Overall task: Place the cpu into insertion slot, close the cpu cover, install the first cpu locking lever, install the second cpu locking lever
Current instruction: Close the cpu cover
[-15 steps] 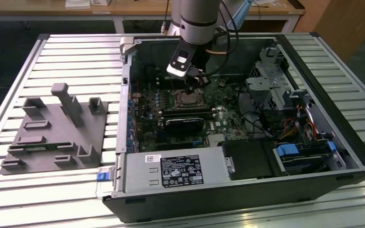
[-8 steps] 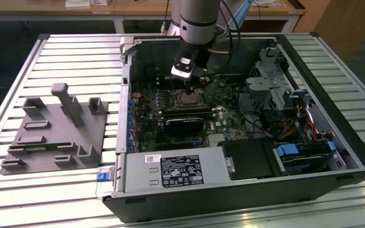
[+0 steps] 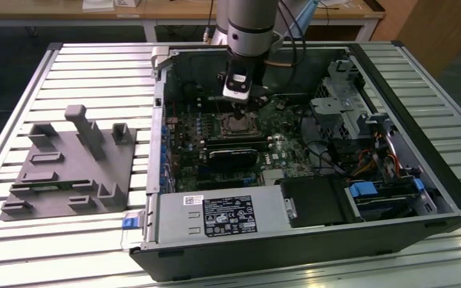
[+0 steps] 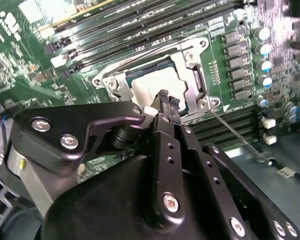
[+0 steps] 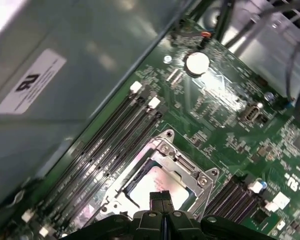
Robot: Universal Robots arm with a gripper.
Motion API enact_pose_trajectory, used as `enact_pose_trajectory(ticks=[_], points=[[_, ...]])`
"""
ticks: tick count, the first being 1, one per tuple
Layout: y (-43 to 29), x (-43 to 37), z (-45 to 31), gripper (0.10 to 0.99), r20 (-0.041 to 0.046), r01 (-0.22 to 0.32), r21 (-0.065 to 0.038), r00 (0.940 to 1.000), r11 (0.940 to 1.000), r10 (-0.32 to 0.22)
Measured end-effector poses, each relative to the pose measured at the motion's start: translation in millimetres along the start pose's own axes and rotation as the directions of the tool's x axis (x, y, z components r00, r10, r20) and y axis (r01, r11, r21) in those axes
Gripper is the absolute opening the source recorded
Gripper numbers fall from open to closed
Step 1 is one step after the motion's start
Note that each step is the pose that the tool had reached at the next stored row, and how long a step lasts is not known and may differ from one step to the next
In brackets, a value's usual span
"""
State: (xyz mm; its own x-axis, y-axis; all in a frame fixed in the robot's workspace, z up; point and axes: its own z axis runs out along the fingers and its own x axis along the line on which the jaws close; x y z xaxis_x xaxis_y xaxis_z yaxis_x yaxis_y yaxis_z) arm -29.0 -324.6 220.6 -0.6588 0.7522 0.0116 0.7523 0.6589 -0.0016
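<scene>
Fingers (image 4: 162, 99) together, tips over the cpu (image 4: 142, 87) (cover (image 4: 186, 70) looks down, lever (image 4: 235, 132) loose); skewed push could slip, scrape board (image 4: 30, 65).

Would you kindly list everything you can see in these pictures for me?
table: one, silver, slatted, beneath everything
computer case: one, black, open, on the table
fixture: one, grey, on the table, exterior view's left
motherboard: one, green, inside the case
insertion slot: one, black, on the motherboard
cpu: one, silvery-grey, in the insertion slot
cpu cover: one, silver, framing the cpu
memory slots: several, black, flanking the insertion slot
arm: one, grey, reaching into the case
pincer: one, black, shut, over the cpu
</scene>
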Motion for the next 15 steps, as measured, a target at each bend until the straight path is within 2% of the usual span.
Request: enact_pose_trajectory(ticks=[3,7,11,15], points=[[0.0,0.0,0.0,0.106,0.0001,0.054,0.001,0.9986,0.9986,-0.054],[0.0,0.0,0.1,0.106,0.0001,0.126,0.002,0.9921,0.9921,-0.126],[0.0,0.0,0.1,0.106,0.0001,0.198,0.002,0.9802,0.9802,-0.198],[0.0,0.0,0.2,0.106,0.0000,0.269,0.003,0.9630,0.9630,-0.269]])
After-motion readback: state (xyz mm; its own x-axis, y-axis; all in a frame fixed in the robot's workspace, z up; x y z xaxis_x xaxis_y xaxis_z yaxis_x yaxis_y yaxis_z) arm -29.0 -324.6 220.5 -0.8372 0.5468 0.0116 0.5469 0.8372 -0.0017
